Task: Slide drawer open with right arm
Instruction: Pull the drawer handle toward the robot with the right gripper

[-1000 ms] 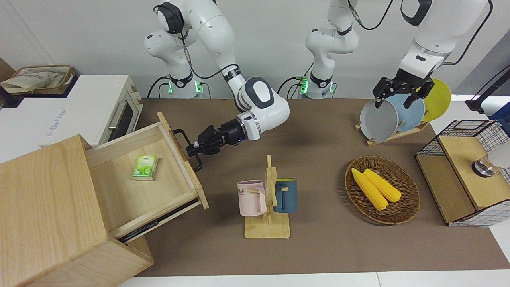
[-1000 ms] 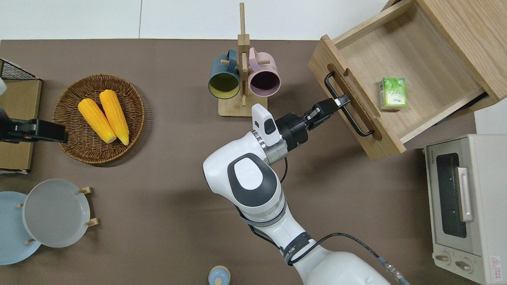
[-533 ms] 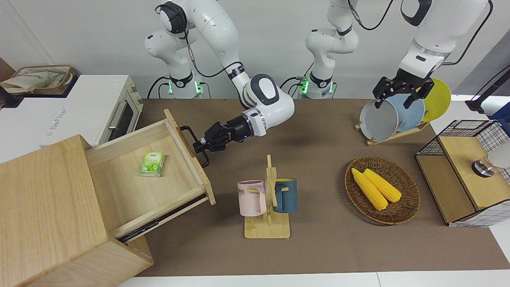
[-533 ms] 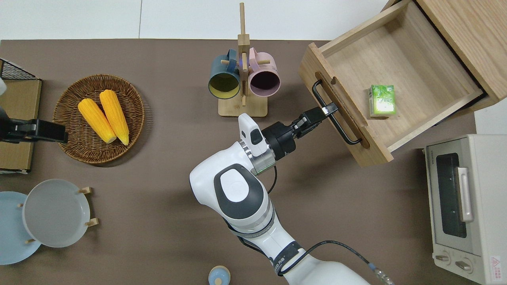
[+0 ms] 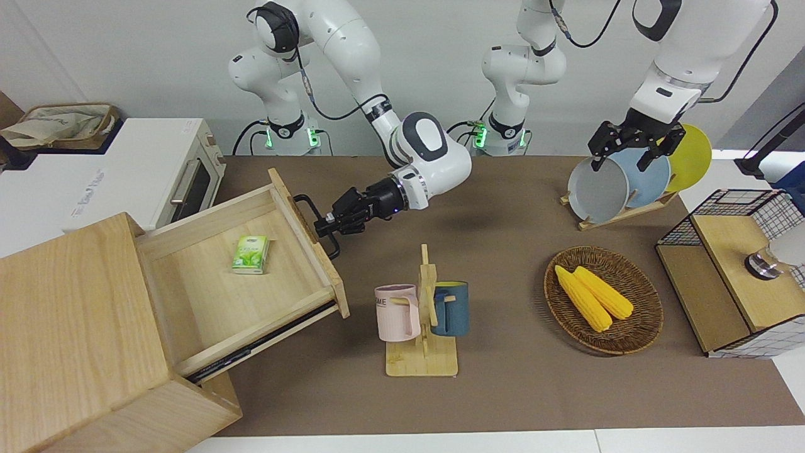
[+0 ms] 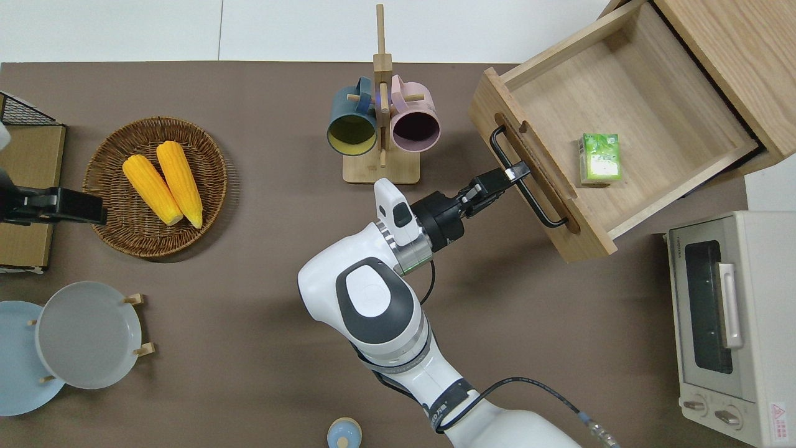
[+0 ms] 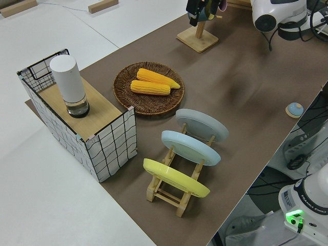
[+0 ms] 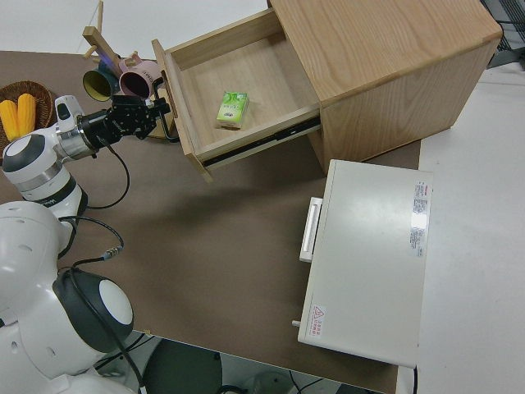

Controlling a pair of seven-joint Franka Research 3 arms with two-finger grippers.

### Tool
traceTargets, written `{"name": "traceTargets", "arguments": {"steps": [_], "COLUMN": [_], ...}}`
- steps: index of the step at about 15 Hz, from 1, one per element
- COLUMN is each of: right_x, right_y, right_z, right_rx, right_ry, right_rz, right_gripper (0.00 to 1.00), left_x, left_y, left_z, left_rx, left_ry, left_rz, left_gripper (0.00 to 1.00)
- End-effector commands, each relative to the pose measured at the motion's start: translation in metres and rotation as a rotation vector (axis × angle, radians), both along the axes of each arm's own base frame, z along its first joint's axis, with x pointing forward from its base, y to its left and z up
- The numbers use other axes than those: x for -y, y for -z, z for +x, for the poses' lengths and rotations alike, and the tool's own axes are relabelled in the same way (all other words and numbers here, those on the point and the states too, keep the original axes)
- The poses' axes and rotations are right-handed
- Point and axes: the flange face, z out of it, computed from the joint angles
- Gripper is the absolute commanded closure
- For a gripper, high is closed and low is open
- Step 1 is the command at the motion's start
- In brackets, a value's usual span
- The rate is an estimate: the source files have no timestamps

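The pale-wood drawer stands pulled far out of the big wooden cabinet. A small green packet lies inside it. My right gripper, with its blue light on, is shut on the middle of the drawer's black bar handle. The right arm reaches it across the table's middle. My left arm is parked, gripper open.
A wooden mug rack with a pink and a blue mug stands close to the drawer front. A white toaster oven sits beside the cabinet, nearer the robots. A corn basket, plate rack and wire-grid cabinet are at the left arm's end.
Over the last second the drawer slid farther out of the cabinet, drawn by my right gripper on its handle; the green packet rode along. The left arm stayed still.
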Motion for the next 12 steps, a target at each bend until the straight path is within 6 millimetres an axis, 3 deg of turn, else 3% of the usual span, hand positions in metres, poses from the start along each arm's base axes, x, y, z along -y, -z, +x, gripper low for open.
{"name": "traceTargets", "arguments": {"steps": [1, 2, 3, 12], "right_x": [-0.008, -0.008, -0.008, -0.019], "right_y": [-0.009, -0.009, -0.007, -0.002], "right_z": [0.0, 0.0, -0.001, -0.009], "right_rx": [-0.009, -0.008, -0.003, 0.064], "right_ry": [0.011, 0.01, 0.017, 0.008], "right_rz": [-0.029, -0.026, -0.008, 0.059], "right_gripper": [0.518, 0.238, 0.021, 0.017], "left_x": [0.0, 0.0, 0.0, 0.0], "left_y": [-0.002, -0.002, -0.002, -0.002], "left_z": [0.004, 0.004, 0.004, 0.004], "left_rx": [0.008, 0.008, 0.008, 0.008], "left_ry": [0.008, 0.008, 0.008, 0.008], "left_rz": [0.016, 0.016, 0.016, 0.016], "left_gripper": [0.0, 0.0, 0.0, 0.0]}}
